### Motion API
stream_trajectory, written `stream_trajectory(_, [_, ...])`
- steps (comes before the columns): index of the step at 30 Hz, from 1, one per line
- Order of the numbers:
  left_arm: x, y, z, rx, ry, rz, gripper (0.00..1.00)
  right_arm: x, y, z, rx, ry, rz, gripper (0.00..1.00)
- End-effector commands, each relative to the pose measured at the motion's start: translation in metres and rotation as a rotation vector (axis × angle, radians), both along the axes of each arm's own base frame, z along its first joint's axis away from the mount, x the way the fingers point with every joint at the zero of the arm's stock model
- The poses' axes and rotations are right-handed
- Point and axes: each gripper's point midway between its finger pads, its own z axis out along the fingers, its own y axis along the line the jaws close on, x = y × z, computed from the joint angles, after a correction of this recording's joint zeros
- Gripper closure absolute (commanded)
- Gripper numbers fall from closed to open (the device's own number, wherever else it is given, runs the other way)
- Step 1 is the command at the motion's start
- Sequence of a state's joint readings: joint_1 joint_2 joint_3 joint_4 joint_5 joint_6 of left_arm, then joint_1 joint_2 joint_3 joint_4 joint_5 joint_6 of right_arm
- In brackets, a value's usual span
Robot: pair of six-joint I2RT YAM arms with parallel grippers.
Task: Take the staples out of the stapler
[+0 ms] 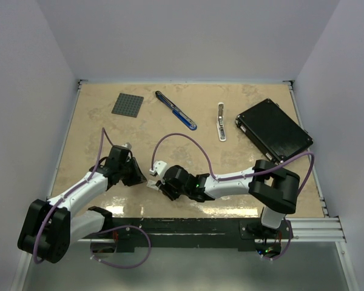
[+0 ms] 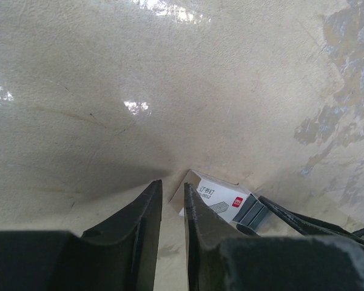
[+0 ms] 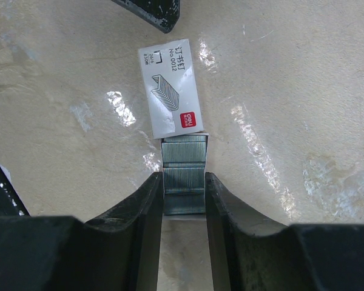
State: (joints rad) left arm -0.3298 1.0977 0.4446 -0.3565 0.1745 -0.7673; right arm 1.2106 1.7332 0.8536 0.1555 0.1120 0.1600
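Right wrist view, entry one: we list the right end effector [image 3: 183, 182] as closed on a grey block of staples [image 3: 183, 159], with one finger pressed to each long side. The far end of the block meets the near end of a small white box [image 3: 170, 91]. The box lies flat on the bench [image 3: 303, 91] with its printed label facing up.

Left wrist view, entry two: we list the left end effector [image 2: 173, 191] with its fingers close together and a narrow gap between them. Bare bench shows through the gap and nothing is gripped. The white box lies just outside one finger; we cannot tell whether it touches.

Top view, entry three: the stapler [image 1: 176, 110], blue and black, lies flat at a slant on the far half of the bench. It sits between a dark square plate [image 1: 127, 104] and a slim silver bar-shaped tool [image 1: 221, 121], and is well apart from both end effectors. Those meet near the middle of the bench's near side.

Entry four: a flat black case [image 1: 273, 129] lies at the far right.
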Motion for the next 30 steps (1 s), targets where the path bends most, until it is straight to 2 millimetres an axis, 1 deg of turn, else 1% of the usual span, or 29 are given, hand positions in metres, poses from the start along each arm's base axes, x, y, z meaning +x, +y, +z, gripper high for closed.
stream_trajectory(1, [0.001,-0.003,-0.001,-0.007,-0.009,0.001,0.75,-0.001,0.008,-0.001,0.004,0.007,0.016,0.67])
stream_trajectory(8, [0.001,-0.004,-0.002,-0.009,-0.004,-0.006,0.75,-0.001,0.010,-0.002,-0.003,0.011,0.025,0.67])
stream_trajectory(21, [0.004,0.000,0.000,0.019,-0.009,0.006,0.75,-0.003,0.001,0.002,-0.022,0.005,0.029,0.66])
stream_trajectory(30, [0.004,-0.002,0.001,0.010,-0.014,-0.002,0.75,-0.008,-0.003,-0.003,-0.051,0.015,0.064,0.66])
